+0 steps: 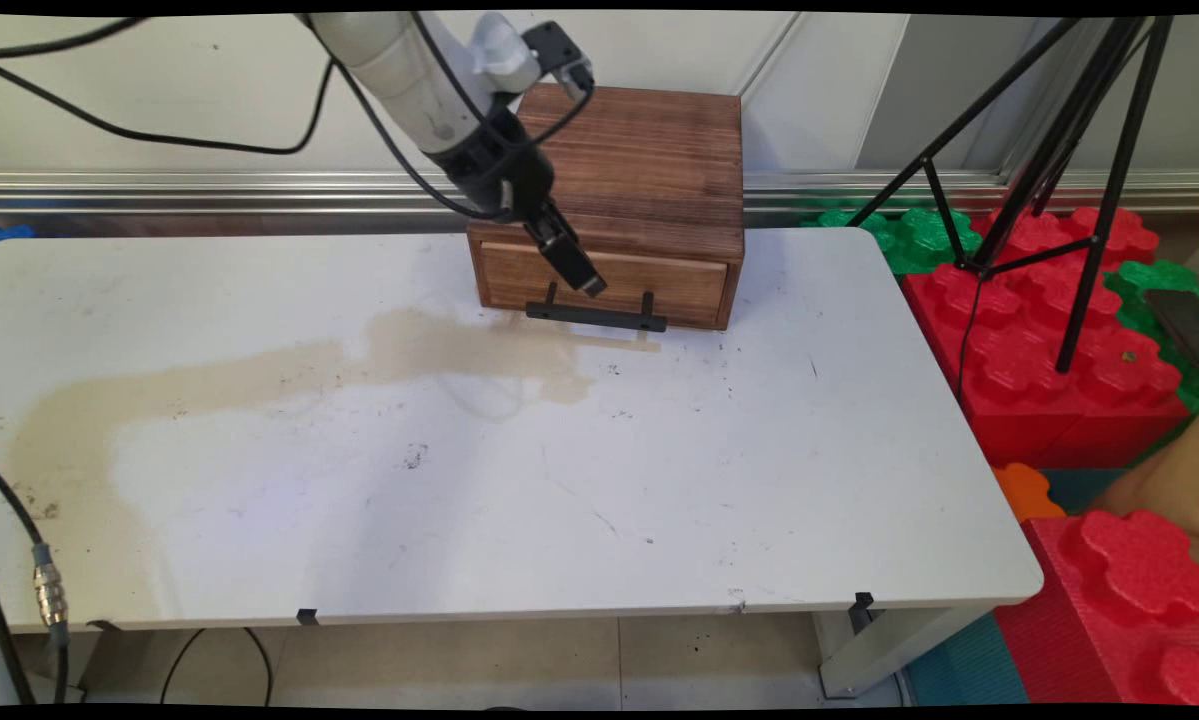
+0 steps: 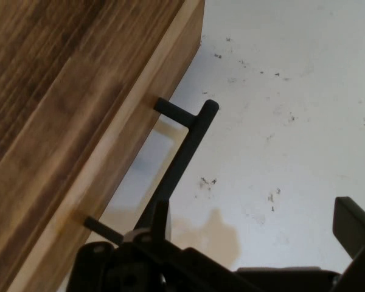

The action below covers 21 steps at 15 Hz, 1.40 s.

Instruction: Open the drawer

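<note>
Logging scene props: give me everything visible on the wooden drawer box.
The wooden drawer box is a small dark-stained cabinet with strong grain on top. It has one lighter drawer front, which looks shut, and a black bar handle on two posts. It stands upright at the far edge of the white table, near the wall. The pincer hangs open in front of the drawer, just above the handle; one finger lies by the bar, and contact is unclear.
</note>
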{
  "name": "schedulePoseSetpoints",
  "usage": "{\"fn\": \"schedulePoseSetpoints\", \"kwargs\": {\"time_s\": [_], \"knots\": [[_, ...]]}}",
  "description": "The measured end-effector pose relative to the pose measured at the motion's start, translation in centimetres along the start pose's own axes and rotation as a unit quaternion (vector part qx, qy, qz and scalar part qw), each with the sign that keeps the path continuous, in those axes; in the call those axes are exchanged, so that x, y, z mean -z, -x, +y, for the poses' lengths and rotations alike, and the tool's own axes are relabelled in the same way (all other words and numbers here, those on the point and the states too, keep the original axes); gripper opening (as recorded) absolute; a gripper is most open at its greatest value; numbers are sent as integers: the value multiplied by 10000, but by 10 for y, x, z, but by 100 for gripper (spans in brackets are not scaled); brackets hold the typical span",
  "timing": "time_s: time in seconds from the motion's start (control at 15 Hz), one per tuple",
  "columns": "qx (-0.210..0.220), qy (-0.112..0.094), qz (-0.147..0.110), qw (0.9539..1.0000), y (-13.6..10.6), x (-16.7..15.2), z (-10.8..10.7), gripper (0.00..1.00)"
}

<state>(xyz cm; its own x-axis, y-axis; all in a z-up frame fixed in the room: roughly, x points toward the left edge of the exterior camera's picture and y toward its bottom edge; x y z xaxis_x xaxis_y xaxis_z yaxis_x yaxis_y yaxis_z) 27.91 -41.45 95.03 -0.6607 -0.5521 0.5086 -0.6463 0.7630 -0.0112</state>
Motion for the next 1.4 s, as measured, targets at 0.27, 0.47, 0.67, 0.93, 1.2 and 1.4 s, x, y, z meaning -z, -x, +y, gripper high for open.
{"fn": "schedulePoseSetpoints", "kwargs": {"time_s": [0.27, 0.47, 0.67, 0.93, 1.2, 1.4], "knots": [[-117, 85, -108, 9998, -7, -24, -7, 100], [-277, 136, -212, 9993, -11, -42, -12, 100], [-419, 188, -311, 9985, -14, -54, -16, 100], [-711, 299, -532, 9956, -14, -72, -22, 100], [-945, 306, -685, 9927, -16, -86, -27, 100], [-1138, 293, -767, 9901, -19, -98, -29, 100]]}}
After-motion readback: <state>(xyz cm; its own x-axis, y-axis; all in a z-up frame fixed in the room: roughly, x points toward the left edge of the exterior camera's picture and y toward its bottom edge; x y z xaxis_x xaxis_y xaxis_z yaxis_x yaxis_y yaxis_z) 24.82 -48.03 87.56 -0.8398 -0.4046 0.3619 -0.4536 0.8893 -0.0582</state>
